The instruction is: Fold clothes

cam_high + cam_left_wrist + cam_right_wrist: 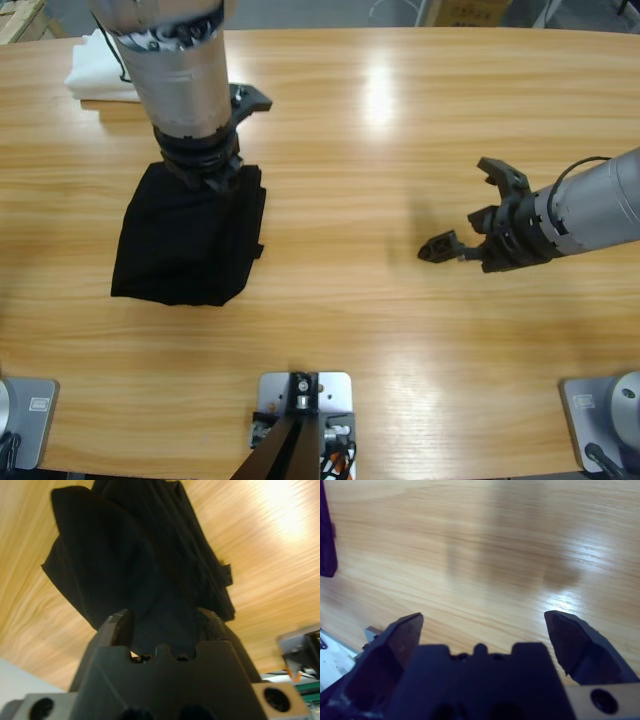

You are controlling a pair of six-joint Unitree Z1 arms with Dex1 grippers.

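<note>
Wooden table (400, 120) first, bare under right gripper (470, 215), jaws spread, holding nothing. Black shirt (190, 240) bunched at left, soft, light, limp; best taken by edges. Left gripper (210, 170) pinching its top fold. White pile (95, 65) behind.

One camera overhead, one on each wrist.

We look straight down on the table (400, 150) from high up; our left wrist view sits close over the black shirt (140, 570), which the high view also shows near the left edge, and our right wrist view faces bare wood, catching the shirt's edge at its left.
</note>
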